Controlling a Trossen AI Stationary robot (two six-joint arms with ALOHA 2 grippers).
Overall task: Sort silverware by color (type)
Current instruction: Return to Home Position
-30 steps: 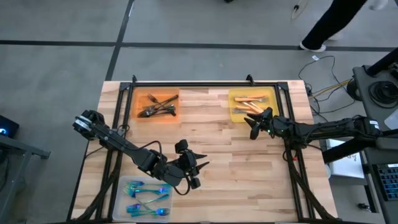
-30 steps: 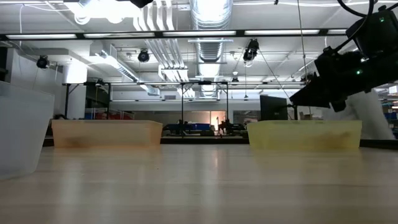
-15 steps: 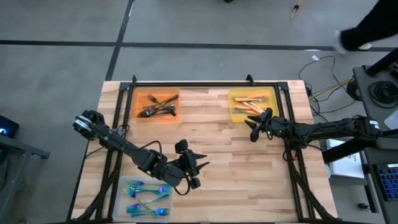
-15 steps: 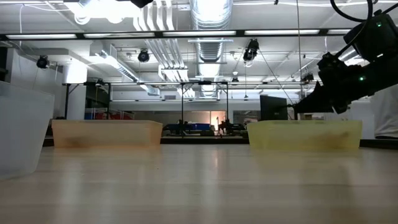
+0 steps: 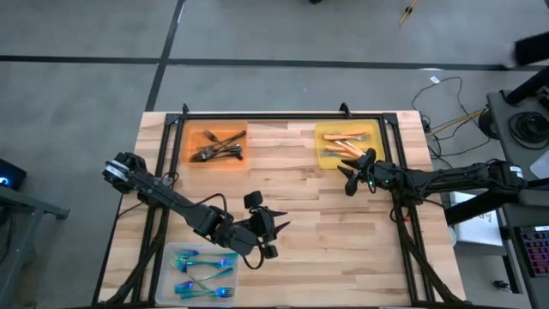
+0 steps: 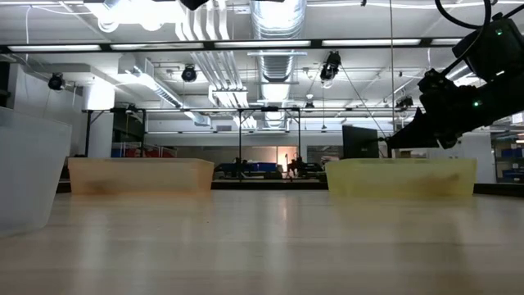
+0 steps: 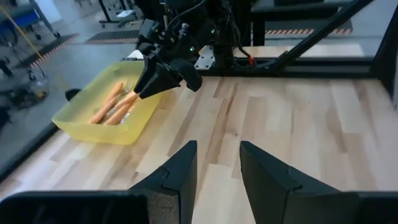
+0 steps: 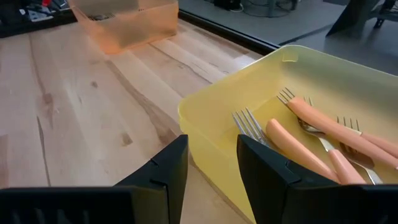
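Note:
Dark grey silverware (image 5: 217, 148) lies in the orange tray (image 5: 192, 136) at the far left. Orange-handled forks (image 8: 323, 134) lie in the yellow tray (image 8: 205, 109) at the far right. Blue-teal pieces (image 5: 202, 273) lie in the clear tray (image 5: 170, 254) at the near left. My right gripper (image 5: 346, 178) hovers open just off the yellow tray's near edge, its fingers (image 8: 165, 168) bare. My left gripper (image 5: 279, 230) hangs open over the bare tabletop right of the clear tray, with nothing between its fingers (image 7: 177, 171).
A black frame (image 5: 283, 115) runs along the table's far edge and down both sides. The wooden tabletop (image 5: 300, 197) lies bare between the three trays. In the low view the right gripper (image 6: 407, 135) hangs above the yellow tray (image 6: 401, 177).
My right gripper has rolled and tipped a little in place beside the yellow tray. My left gripper has barely moved. No silverware has moved.

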